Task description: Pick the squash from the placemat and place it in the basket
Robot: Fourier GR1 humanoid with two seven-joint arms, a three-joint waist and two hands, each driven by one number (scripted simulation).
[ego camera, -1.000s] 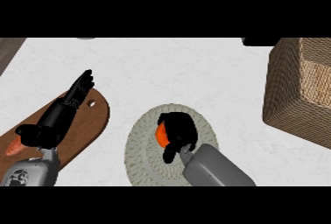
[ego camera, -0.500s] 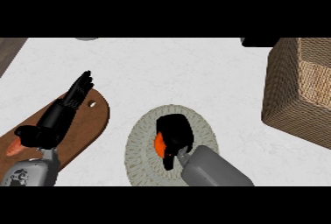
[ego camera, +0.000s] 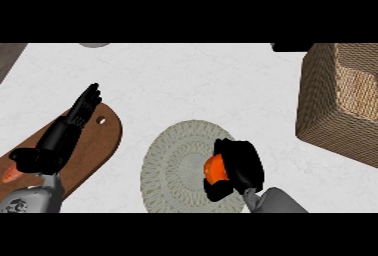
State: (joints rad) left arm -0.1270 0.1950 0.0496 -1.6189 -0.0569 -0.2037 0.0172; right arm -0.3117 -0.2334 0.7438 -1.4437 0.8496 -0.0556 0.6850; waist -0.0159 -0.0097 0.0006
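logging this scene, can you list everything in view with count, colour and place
squash: one, orange, on the placemat, partly hidden by the right hand
placemat: one, round, pale grey woven, centre
basket: one, tan wicker, right edge
cutting board: one, brown wooden, left, under the left hand
small orange thing: one, on the board's near end, unclear what
counter: one, white
left hand: black, fingers straight, resting
right hand: black, fingers curled round the squash

Under my black right fingers (ego camera: 235, 165) the squash (ego camera: 215, 169) shows bright orange. Beneath it the placemat (ego camera: 177, 160) is pale grey-green with ringed lace weave. The board (ego camera: 100, 137) under my black left fingers (ego camera: 83, 107) is reddish-brown. The basket (ego camera: 343, 100) is tan wicker; the desk (ego camera: 199, 85) is speckled white.
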